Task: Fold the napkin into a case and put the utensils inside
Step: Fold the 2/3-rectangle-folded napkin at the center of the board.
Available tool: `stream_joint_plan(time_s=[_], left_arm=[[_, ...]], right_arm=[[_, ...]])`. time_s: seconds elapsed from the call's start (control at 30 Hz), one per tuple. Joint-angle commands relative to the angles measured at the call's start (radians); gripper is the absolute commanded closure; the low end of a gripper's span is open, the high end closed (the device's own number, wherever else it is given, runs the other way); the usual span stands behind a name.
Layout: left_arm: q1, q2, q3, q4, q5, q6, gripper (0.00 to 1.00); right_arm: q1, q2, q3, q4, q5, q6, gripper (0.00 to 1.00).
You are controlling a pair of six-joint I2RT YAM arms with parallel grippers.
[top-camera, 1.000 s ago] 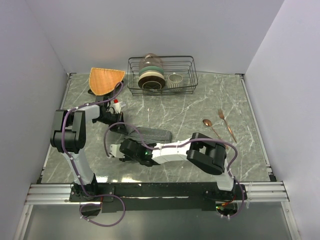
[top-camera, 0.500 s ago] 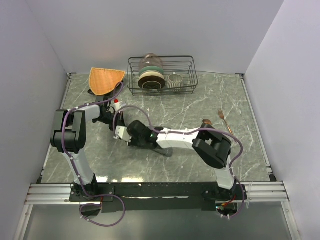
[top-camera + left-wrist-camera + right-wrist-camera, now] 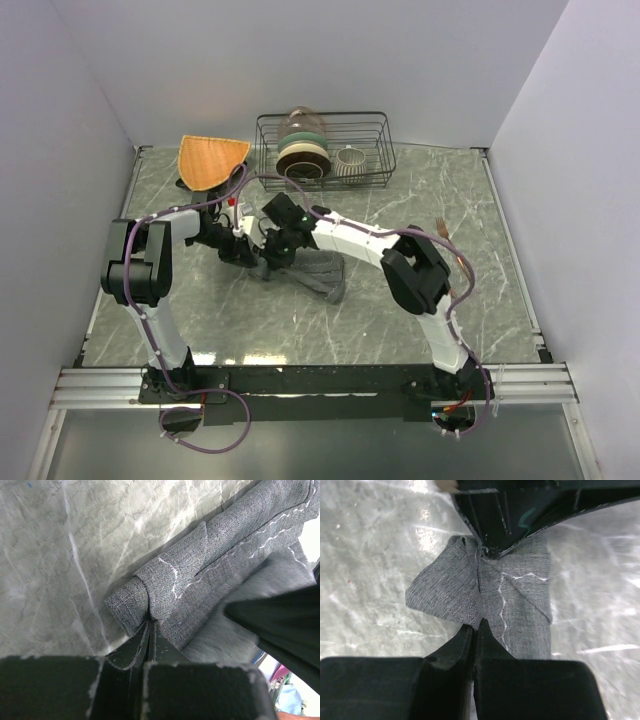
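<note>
Right gripper [image 3: 475, 628], jaws pressed together, pinching the near edge of the folded dark grey napkin [image 3: 515, 605] at a raised crease. Left gripper [image 3: 487, 551] meets the napkin's far edge. Grey marbled tabletop [image 3: 370, 555] lies beneath.

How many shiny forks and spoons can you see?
1: a copper fork just right of the right arm's elbow. That arm may be hiding more.
</note>
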Motion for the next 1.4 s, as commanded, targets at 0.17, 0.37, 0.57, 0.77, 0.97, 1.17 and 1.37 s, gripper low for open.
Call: stream_joint_plan(time_s=[0.17, 0.37, 0.57, 0.77, 0.97, 1.17, 1.37], left_arm=[[-0.009, 0.059, 0.004, 0.062, -0.051, 0.007, 0.94], [0.033, 0.029, 0.022, 0.056, 0.084, -0.004, 0.82], [0.126, -0.078, -0.01, 0.106, 0.257, -0.036, 0.65], [0.169, -0.277, -0.13, 0.227, 0.337, 0.064, 0.43], [0.163, -0.409, -0.228, 0.174, 0.411, 0.432, 0.33], [0.076, -0.477, -0.277, 0.125, 0.239, 0.773, 0.33], [-0.056, -0.54, -0.37, 0.255, 0.09, 0.896, 0.32]], right_arm=[[-0.112, 0.173, 0.193, -0.26, -0.257, 0.007, 1.0], [-0.15, 0.237, 0.244, -0.289, -0.307, 0.061, 1.0], [-0.17, 0.26, 0.233, -0.295, -0.347, 0.092, 1.0], [-0.181, 0.289, 0.273, -0.309, -0.375, 0.11, 1.0], [-0.191, 0.311, 0.319, -0.332, -0.398, 0.123, 1.0], [-0.195, 0.323, 0.337, -0.346, -0.413, 0.133, 1.0], [-0.199, 0.34, 0.368, -0.36, -0.426, 0.146, 1.0]])
